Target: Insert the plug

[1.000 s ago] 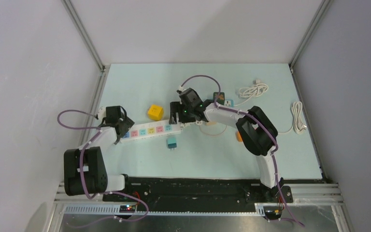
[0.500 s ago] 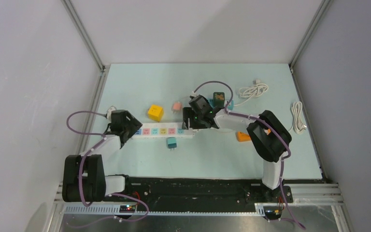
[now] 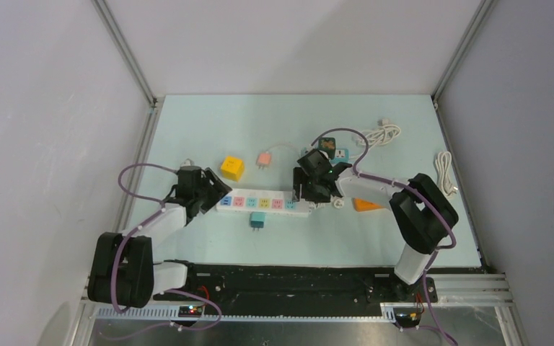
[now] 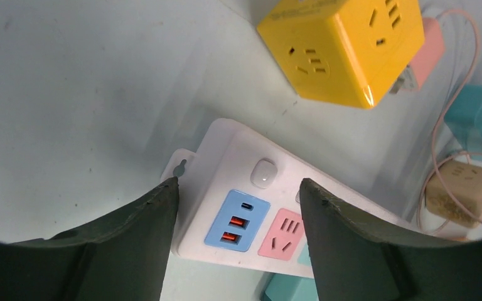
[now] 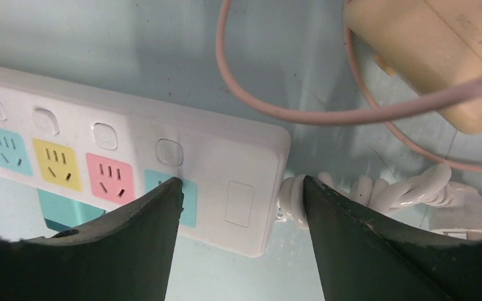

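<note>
A white power strip (image 3: 263,202) with coloured sockets lies across the middle of the table. My left gripper (image 3: 213,193) straddles its left end (image 4: 251,188). One finger is off the end and the other is over the pink socket, jaws apart (image 4: 238,185). My right gripper (image 3: 304,193) straddles the right end (image 5: 238,194) in the same way, with one finger over the teal socket and the other by the coiled white cord (image 5: 383,191), jaws apart (image 5: 242,182). A teal plug (image 3: 257,220) lies loose against the strip's near side, held by neither gripper.
A yellow cube socket (image 3: 232,167) and a pink plug (image 3: 264,158) sit behind the strip. An orange block (image 3: 364,205) lies right of it, and a beige adapter (image 5: 427,56) is under the right arm. Small adapters (image 3: 330,148) and white cables (image 3: 379,134) (image 3: 443,173) lie at the back right.
The power strip has slid to the right and slightly nearer, with both grippers travelling along at its ends. The left jaws have narrowed, and the pink plug and orange block have come out from under the right arm.
</note>
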Available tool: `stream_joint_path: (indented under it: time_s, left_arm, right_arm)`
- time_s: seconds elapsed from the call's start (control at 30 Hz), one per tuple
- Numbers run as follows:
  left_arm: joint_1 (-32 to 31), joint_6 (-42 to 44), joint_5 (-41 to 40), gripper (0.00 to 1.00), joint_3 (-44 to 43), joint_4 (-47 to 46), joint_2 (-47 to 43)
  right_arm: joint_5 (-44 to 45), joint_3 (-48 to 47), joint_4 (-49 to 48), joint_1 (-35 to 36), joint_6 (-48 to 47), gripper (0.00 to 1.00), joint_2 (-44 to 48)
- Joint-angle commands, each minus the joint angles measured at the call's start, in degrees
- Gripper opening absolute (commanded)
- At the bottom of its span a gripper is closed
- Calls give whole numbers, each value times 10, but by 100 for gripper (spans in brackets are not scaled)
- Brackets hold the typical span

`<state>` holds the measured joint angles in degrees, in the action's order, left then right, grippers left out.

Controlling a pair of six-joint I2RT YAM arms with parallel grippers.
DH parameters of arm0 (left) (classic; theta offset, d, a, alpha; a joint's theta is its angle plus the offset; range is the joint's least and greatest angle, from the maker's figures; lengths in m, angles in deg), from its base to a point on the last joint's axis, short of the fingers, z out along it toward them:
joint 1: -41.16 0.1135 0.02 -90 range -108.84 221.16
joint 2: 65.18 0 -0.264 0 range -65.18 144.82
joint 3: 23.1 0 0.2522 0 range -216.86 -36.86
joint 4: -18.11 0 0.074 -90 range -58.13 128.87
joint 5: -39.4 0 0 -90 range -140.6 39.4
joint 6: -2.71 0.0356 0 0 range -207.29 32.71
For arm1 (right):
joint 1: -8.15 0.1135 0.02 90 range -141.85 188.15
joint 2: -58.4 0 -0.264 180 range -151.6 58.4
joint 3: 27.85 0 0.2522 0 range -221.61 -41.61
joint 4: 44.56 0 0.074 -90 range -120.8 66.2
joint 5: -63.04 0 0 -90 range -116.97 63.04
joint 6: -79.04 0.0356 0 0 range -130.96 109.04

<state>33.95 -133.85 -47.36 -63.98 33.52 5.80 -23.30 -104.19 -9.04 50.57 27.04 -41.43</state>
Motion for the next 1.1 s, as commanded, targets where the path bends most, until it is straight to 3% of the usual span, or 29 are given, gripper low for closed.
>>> stream_joint_path:
  time_s: [0.0, 0.2, 0.43, 0.57, 0.67, 0.73, 1.07]
  left_arm:
    - [-18, -7, 37, 77, -16, 44, -31]
    - [-18, 63, -37, 93, -79, 60, -32]
    - [-31, 191, -74, 98, -178, 69, 18]
    - [-32, 208, -88, 100, -219, 77, 45]
    - [-33, 163, -102, 99, -244, 125, 80]
    - [-34, 72, -107, 97, -255, 154, 99]
    - [-51, -137, -126, 100, -296, 160, 157]
  right_arm:
    - [-46, 2, -18, -8, 11, 74, 49]
    - [-133, -29, -50, -33, -28, 79, 63]
    - [-170, -62, -32, -47, -54, 83, 72]
    - [-172, -64, -13, -51, -58, 82, 74]
    - [-160, -64, 1, -52, -58, 82, 80]
    - [-142, -64, 14, -52, -52, 82, 86]
    - [-112, -61, 38, -45, -35, 80, 98]
